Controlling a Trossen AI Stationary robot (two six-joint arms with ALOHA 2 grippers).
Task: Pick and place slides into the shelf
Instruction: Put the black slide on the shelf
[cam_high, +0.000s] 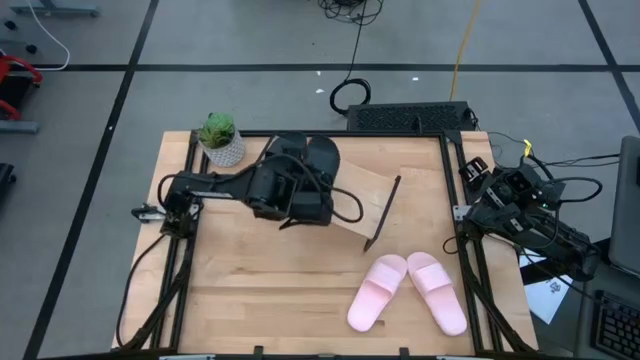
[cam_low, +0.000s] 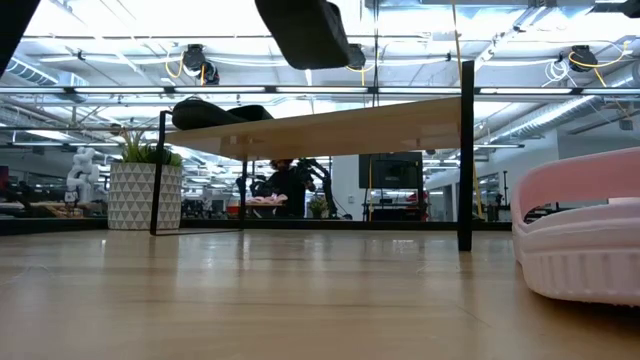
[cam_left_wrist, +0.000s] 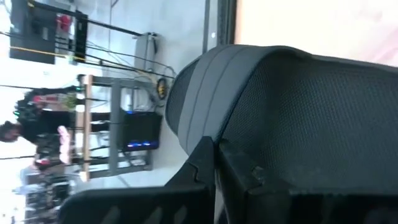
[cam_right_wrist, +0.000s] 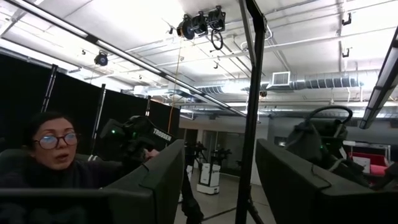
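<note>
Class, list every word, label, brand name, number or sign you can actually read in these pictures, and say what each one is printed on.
No text reads with certainty.
White lettering on the dark device beside the person in the right wrist view: too blurred to read.
Printed marks on the white sheet by the table's right edge: too small.
Pink slides, planter, shelf: no lettering seen.

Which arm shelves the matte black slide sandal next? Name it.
Left: its pincer grips the matte black slide sandal above the light wooden plank shelf; the right arm waits at the table edge.
</note>
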